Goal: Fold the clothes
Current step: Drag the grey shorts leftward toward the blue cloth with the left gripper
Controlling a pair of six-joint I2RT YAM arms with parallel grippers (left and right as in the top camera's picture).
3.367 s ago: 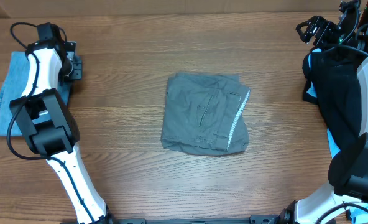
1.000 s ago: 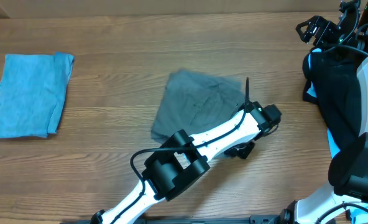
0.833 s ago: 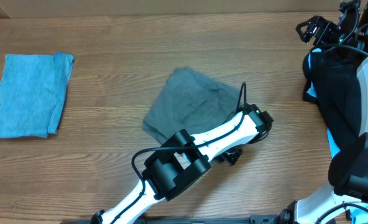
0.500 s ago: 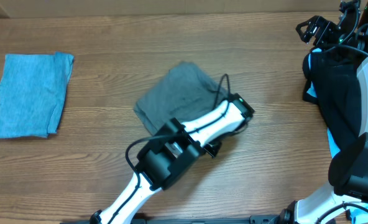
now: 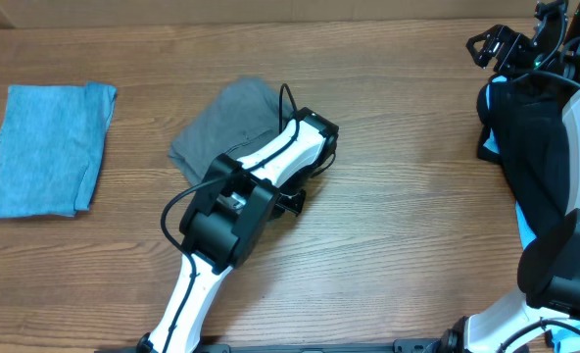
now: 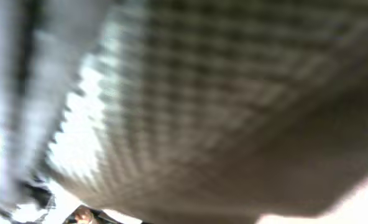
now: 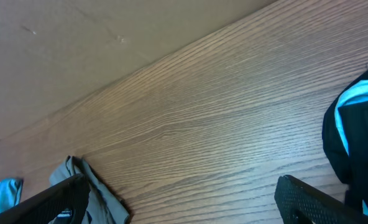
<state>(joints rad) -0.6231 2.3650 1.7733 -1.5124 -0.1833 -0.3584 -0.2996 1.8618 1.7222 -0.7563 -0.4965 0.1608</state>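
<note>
The grey garment (image 5: 219,129) lies bunched left of the table's middle, its right part hidden under my left arm. My left gripper (image 5: 292,201) sits at the garment's lower right edge, shut on nothing and pushing against the grey garment. The left wrist view is filled with blurred grey woven cloth (image 6: 221,99) pressed close, and no fingers show there. My right gripper (image 5: 494,44) hovers open at the far right back corner, holding nothing. Its fingers (image 7: 50,200) frame bare wood in the right wrist view, and the grey garment (image 7: 94,190) shows far off.
A folded denim-blue cloth (image 5: 45,147) lies at the left edge. A black garment (image 5: 530,147) with light blue cloth (image 5: 525,227) under it is heaped at the right edge, below my right arm. A brown wall (image 7: 78,50) runs along the table's back.
My left arm has swept from the left side over to the grey garment and pushed it up and to the left across the table, bunching it. The right arm has not moved.
</note>
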